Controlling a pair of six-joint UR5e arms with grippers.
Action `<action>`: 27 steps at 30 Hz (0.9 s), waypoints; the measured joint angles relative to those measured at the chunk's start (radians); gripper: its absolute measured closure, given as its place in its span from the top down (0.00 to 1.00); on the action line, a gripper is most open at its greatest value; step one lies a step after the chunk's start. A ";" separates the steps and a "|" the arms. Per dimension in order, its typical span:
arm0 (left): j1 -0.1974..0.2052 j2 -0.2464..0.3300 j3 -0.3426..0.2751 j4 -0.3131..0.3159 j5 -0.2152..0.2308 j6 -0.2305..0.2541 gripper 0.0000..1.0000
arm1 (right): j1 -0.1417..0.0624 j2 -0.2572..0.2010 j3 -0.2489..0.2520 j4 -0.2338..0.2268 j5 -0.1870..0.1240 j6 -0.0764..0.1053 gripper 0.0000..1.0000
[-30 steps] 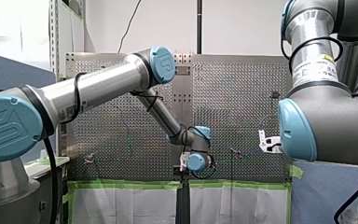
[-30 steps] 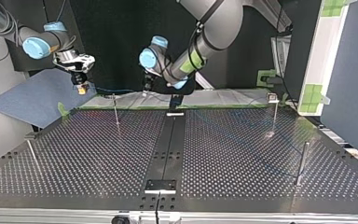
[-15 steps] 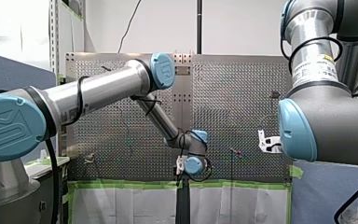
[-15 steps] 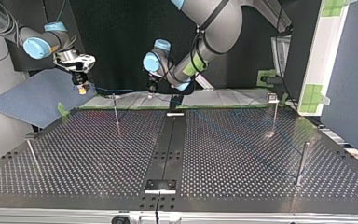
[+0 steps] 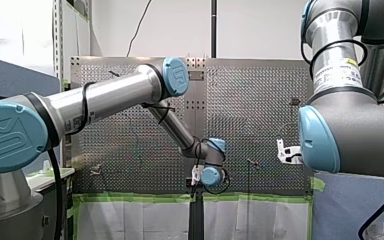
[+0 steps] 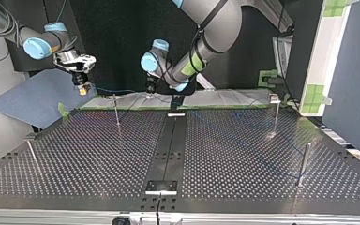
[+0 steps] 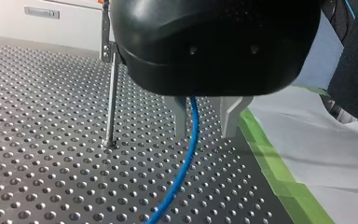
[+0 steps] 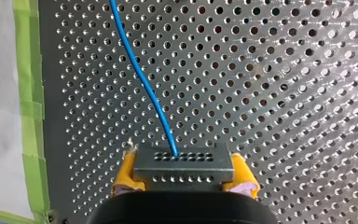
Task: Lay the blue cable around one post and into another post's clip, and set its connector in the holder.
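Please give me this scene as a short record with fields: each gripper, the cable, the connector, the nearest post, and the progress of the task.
Left gripper: black pale-fingered gripper, open, over the perforated metal table.
Cable: thin blue cable runs between its fingers, close to one of them.
Right gripper: yellow-padded gripper, shut on the dark grey block connector.
Nearest post: thin metal post, beside the left gripper, apart from the cable.
Progress: connector not yet in a holder.
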 joint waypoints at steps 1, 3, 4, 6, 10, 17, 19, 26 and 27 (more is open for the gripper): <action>-0.001 0.002 0.000 0.000 0.000 0.000 0.38 | 0.000 0.000 0.000 0.000 0.000 0.000 0.00; -0.002 0.005 0.000 0.000 0.000 0.000 0.38 | 0.000 0.000 0.000 -0.001 0.000 0.001 0.00; -0.003 0.006 0.000 -0.001 0.000 0.000 0.38 | 0.000 0.000 0.000 -0.002 0.000 0.002 0.00; -0.004 0.010 0.000 -0.001 0.001 0.000 0.38 | 0.000 0.000 -0.001 -0.003 0.000 0.003 0.00; -0.008 0.015 0.000 -0.001 0.001 0.001 0.35 | -0.001 0.000 -0.001 -0.006 0.000 0.005 0.00; -0.013 0.016 0.000 -0.001 0.005 0.001 0.30 | -0.003 0.000 -0.001 -0.007 0.001 0.007 0.00; -0.015 0.016 0.000 -0.001 0.009 0.001 0.30 | -0.003 0.000 -0.001 -0.007 0.001 0.007 0.00; -0.018 0.017 0.000 -0.001 0.011 0.001 0.24 | -0.002 0.000 -0.001 -0.007 0.002 0.007 0.00; -0.018 0.017 0.000 -0.001 0.012 0.001 0.24 | -0.002 0.000 -0.001 -0.007 0.003 0.007 0.00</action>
